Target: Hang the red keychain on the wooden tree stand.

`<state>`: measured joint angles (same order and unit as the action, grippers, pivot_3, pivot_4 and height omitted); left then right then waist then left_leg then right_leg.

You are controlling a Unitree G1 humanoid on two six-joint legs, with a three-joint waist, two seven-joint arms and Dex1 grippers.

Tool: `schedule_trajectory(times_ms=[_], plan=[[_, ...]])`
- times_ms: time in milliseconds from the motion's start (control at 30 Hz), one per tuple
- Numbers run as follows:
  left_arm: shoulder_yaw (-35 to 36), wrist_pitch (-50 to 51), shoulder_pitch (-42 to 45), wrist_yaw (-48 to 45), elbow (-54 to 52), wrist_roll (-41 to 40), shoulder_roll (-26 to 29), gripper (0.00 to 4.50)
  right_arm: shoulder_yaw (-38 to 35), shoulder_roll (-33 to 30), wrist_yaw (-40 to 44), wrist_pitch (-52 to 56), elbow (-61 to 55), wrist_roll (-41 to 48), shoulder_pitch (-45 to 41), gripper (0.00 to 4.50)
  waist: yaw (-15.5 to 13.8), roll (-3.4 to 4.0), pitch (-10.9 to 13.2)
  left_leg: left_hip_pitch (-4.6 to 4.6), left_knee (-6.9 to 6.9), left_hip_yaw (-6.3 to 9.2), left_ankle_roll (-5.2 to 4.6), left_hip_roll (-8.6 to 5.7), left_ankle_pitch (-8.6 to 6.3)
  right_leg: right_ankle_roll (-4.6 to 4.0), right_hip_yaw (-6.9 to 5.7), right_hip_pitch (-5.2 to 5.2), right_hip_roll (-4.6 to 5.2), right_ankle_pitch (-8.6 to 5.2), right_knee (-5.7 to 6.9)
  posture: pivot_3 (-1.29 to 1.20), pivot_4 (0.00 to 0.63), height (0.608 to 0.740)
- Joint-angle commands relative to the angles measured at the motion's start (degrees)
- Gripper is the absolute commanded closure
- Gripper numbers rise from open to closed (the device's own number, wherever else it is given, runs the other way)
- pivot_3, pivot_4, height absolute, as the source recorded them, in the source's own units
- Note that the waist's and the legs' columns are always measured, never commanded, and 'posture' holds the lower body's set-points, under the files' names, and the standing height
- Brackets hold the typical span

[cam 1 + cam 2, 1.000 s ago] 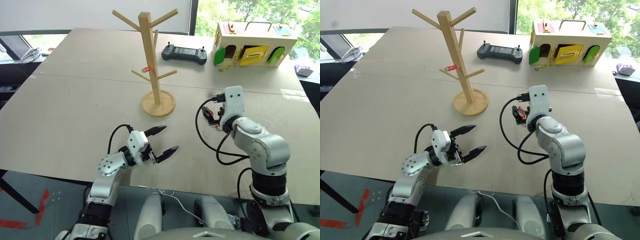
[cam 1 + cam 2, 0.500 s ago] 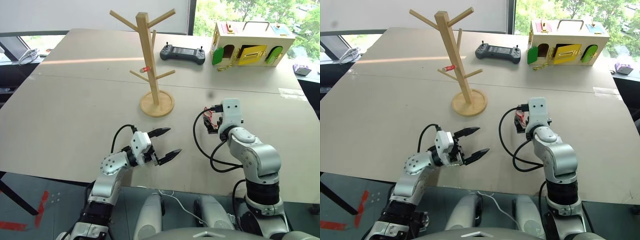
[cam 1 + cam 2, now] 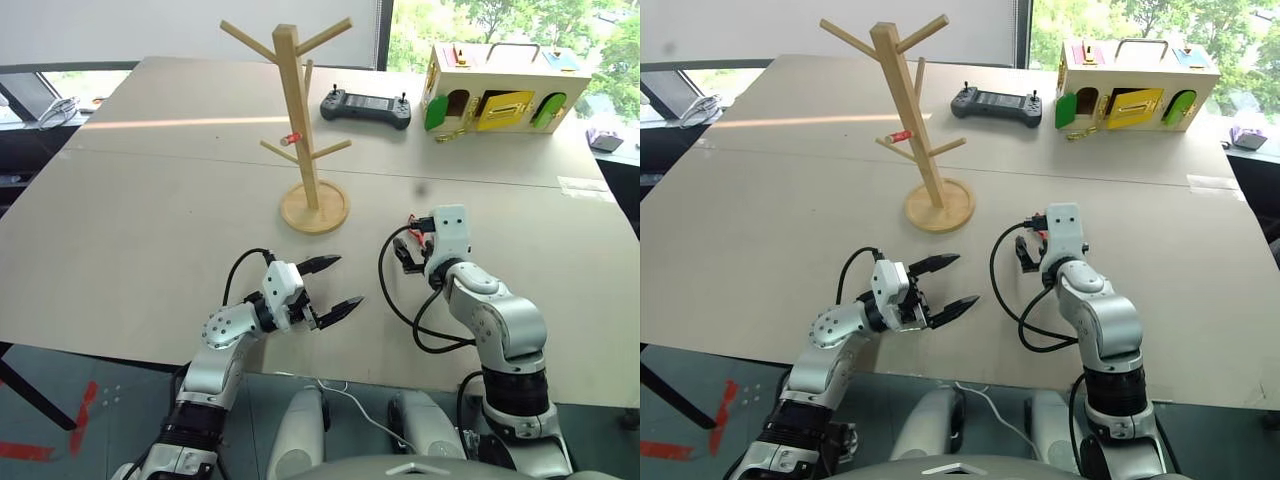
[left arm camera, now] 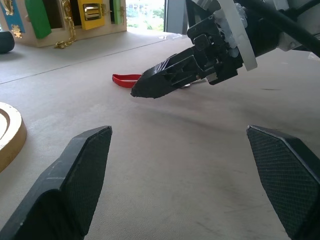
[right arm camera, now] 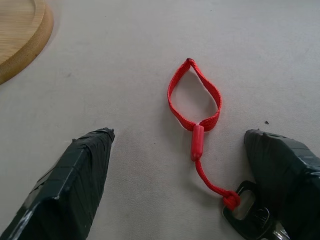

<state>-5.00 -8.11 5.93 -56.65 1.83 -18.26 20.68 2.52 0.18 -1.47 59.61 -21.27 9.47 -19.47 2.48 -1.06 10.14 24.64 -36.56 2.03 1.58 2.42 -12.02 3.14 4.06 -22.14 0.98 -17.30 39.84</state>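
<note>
Nearest, the left pincer (image 3: pixel 332 284) hovers low over the pale surface (image 3: pixel 150 220), its two black fingers spread wide and holding nothing. A little farther on, the right pincer (image 5: pixel 185 175) points down at the surface with its fingers spread just as wide, one on each side of the red keychain (image 5: pixel 196 107). The keychain lies flat, its cord loop toward the wooden tree stand (image 3: pixel 300 120) and its key close by one finger. The stand rises upright beyond. Farthest off lie a black controller (image 3: pixel 367 106) and a wooden toy house (image 3: pixel 506 86).
</note>
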Motion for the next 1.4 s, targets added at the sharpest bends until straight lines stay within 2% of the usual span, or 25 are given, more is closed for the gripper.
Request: schedule_trajectory(times_ms=[33, 167, 267, 333, 367, 400, 433, 500, 533, 633, 733, 933, 1067, 1167, 1333, 1400], plan=[[0.3, -0.1, 0.0, 0.2, -2.3, -1.2, 0.0, 0.0, 0.3, -0.2, 0.8, -1.8, 0.5, -0.1, 0.4, 0.04, 0.0, 0.0, 0.0, 0.0, 0.0, 0.0, 0.0, 0.0, 0.0, 0.0, 0.0, 0.0, 0.0, 0.0, 0.0, 0.0, 0.15, 0.74], [0.4, 0.1, 0.1, 0.3, -2.4, -1.3, 0.1, 0.0, 0.3, -0.2, 1.3, -3.6, 1.8, -0.3, 0.2, 0.04, 0.0, 0.0, 0.0, -0.02, 0.0, -0.01, 0.0, 0.0, 0.0, 0.0, 0.0, 0.0, 0.0, 0.0, 0.0, 0.0, 0.15, 0.74], [0.4, 0.3, 0.0, 0.3, -2.5, -1.4, 0.2, 0.0, 0.3, 0.1, 1.4, -4.8, 2.1, -0.4, 0.3, 0.71, 0.0, 0.0, 0.0, -0.02, 0.0, -0.01, 0.0, 0.0, 0.0, 0.0, 0.01, 0.01, 0.0, 0.0, 0.01, 0.0, 0.15, 0.74], [0.5, 0.4, -0.1, 0.4, -2.6, -1.4, 0.2, 0.0, 0.4, 0.2, 1.5, -5.1, 2.2, -0.5, 0.4, 1.56, 0.0, 0.0, 0.0, -0.02, 0.0, -0.01, 0.0, 0.0, 0.0, 0.0, 0.01, 0.0, 0.0, 0.0, 0.0, 0.0, 0.15, 0.74], [0.5, 0.5, -0.1, 0.4, -2.7, -1.4, 0.2, 0.0, 0.3, 0.2, 1.6, -5.2, 2.2, -0.5, 0.4, 2.19, 0.1, 0.0, 0.0, -0.02, 0.01, -0.01, 0.0, 0.0, 0.0, 0.0, 0.01, 0.0, 0.0, 0.0, 0.0, 0.0, 0.15, 0.74], [0.5, 0.5, -0.2, 0.5, -2.8, -1.4, 0.2, 0.0, 0.2, 0.2, 1.6, -5.3, 2.2, -0.5, 0.4, 2.54, 0.1, 0.0, 0.0, -0.02, 0.02, -0.01, 0.0, 0.01, 0.0, 0.0, 0.01, 0.0, -0.01, 0.0, 0.0, 0.0, 0.15, 0.74], [0.5, 0.5, -0.2, 0.6, -2.8, -1.4, 0.2, 0.0, 0.2, 0.2, 1.7, -5.3, 2.2, -0.5, 0.4, 3.09, 0.0, 0.0, 0.0, -0.02, 0.02, -0.01, 0.0, 0.01, 0.0, 0.0, 0.01, 0.0, -0.01, 0.0, 0.0, 0.0, 0.15, 0.74], [0.5, 0.5, -0.2, 0.7, -2.8, -1.5, 0.2, 0.0, 0.1, 0.2, 1.7, -5.5, 2.2, -0.5, 0.3, 3.83, 0.0, 0.0, 0.0, -0.01, 0.02, -0.01, 0.0, 0.01, 0.0, 0.0, 0.01, 0.0, 0.0, 0.0, -0.01, 0.0, 0.15, 0.74], [0.5, 0.6, -0.2, 0.9, -2.8, -1.5, 0.2, 0.0, 0.1, 0.2, 1.8, -5.6, 2.1, -0.5, 0.3, 4.47, 0.0, 0.0, 0.0, -0.01, 0.02, -0.02, 0.0, 0.01, 0.0, 0.0, 0.01, 0.0, 0.0, 0.0, -0.01, 0.0, 0.15, 0.74], [1.0, 1.6, 0.0, 2.0, -3.6, -1.9, 0.2, 0.0, 0.3, -0.7, 3.0, -6.7, 1.1, -0.2, 0.2, 4.47, 0.0, 0.0, 0.0, -0.01, 0.02, -0.01, 0.0, 0.01, 0.0, 0.0, 0.01, 0.0, -0.01, 0.0, -0.01, 0.0, 0.15, 0.74], [3.2, 6.5, 0.8, 4.2, -7.1, -4.0, 1.7, 0.0, 0.9, -4.6, 6.2, -6.1, -2.2, 0.2, -0.5, 4.47, 0.0, 0.01, 0.0, 0.0, 0.02, -0.01, 0.0, 0.01, 0.0, 0.0, 0.0, 0.0, 0.0, 0.0, -0.01, 0.0, 0.15, 0.74], [11.2, 21.0, 5.4, 9.9, -16.8, -12.2, 8.1, 0.0, 0.2, -18.9, 19.6, -8.4, -8.2, 4.0, -4.2, 4.47, 0.0, -0.02, 0.1, 0.04, 0.0, 0.02, 0.0, 0.01, 0.0, 0.01, -0.01, -0.02, -0.01, -0.01, -0.02, 0.0, 0.15, 0.74], [17.3, 31.7, 8.6, 13.1, -22.5, -20.1, 13.6, 0.0, -0.5, -26.9, 27.6, -11.4, -7.7, 6.2, -8.2, 4.47, 0.2, -0.03, 0.1, 0.02, 0.03, 0.02, 0.0, 0.02, 0.0, 0.02, -0.02, 0.0, -0.01, -0.01, -0.08, 0.0, 0.15, 0.74], [22.8, 38.9, 9.8, 15.3, -27.1, -27.0, 18.5, 0.0, -0.3, -28.8, 32.2, -13.6, -8.6, 9.0, -13.9, 4.47, 0.3, -0.01, 0.2, 0.02, 0.05, 0.01, 0.0, 0.04, 0.0, 0.01, -0.02, -0.02, -0.02, -0.01, -0.07, 0.0, 0.15, 0.74], [27.2, 44.7, 9.3, 18.8, -31.2, -33.9, 21.4, 0.0, 3.2, -28.4, 32.9, -19.7, -5.1, 5.8, -20.0, 4.47, 0.0, -0.02, 0.2, 0.03, 0.04, 0.02, 0.0, 0.05, 0.0, 0.01, -0.03, -0.01, -0.01, -0.01, -0.1, 0.0, 0.15, 0.74], [27.9, 45.1, 8.0, 18.9, -32.6, -34.0, 22.4, 0.0, 4.6, -27.7, 33.2, -23.1, -3.6, 4.5, -21.8, 4.47, -0.1, -0.03, 0.2, 0.04, 0.04, 0.0, 0.0, 0.03, 0.0, 0.01, -0.03, -0.01, 0.01, -0.01, -0.1, 0.0, 0.15, 0.74]])
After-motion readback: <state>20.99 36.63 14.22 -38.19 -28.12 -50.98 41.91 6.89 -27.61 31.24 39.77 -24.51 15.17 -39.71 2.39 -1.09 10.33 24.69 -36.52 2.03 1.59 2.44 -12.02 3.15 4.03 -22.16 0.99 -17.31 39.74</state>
